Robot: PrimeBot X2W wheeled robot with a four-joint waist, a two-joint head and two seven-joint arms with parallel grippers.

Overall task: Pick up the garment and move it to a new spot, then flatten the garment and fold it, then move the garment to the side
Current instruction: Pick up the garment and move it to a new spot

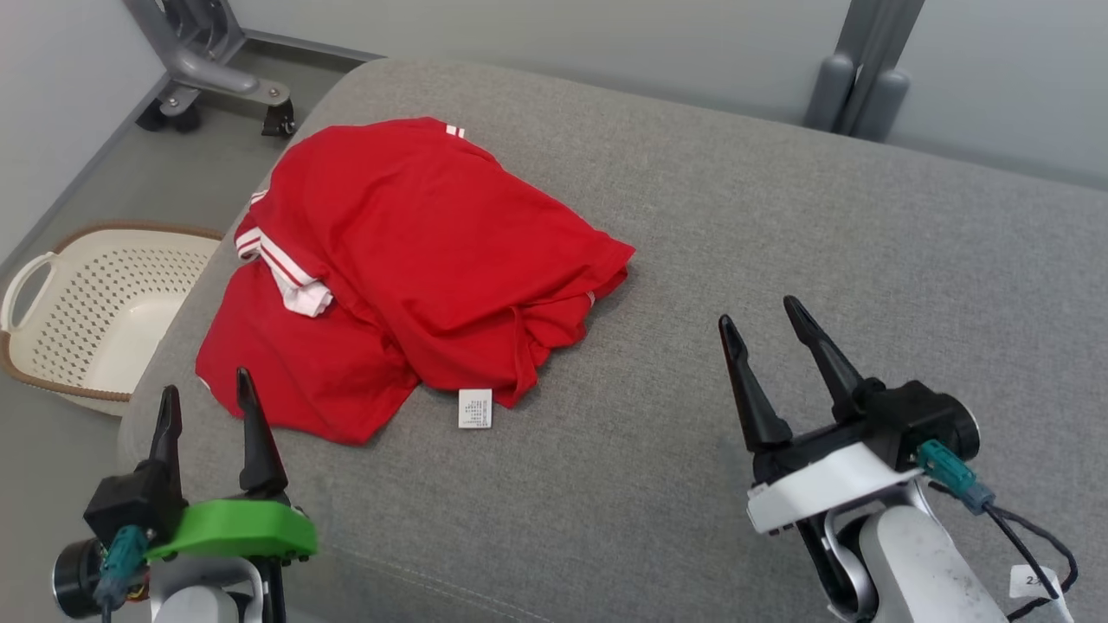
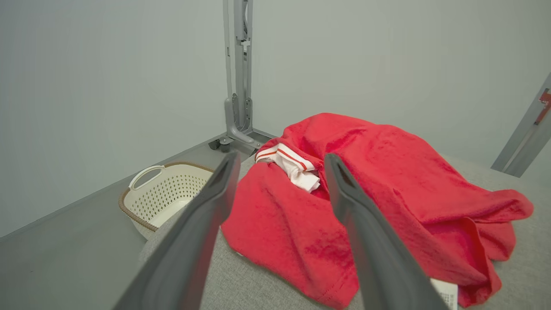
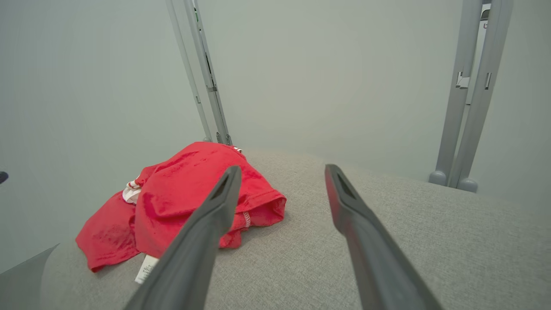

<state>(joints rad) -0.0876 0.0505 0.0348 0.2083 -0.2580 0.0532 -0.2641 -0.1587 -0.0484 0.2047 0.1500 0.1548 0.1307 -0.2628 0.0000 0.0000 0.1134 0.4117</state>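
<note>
The red garment [image 1: 415,251] lies crumpled on the grey woven cushion [image 1: 736,216], just ahead of the left fingers [image 1: 251,424] and well to the left of the right fingers [image 1: 749,381]. Both pairs stand wide and empty. It looks like a light, limp knit with white-striped trim, likely to sag. Pinching the near hem beside the white label [image 1: 474,407] seems the surest hold.

L pincer [image 1: 206,382]: jaws spread wide, low-left | R pincer [image 1: 757,311]: jaws spread wide, low-right
</note>
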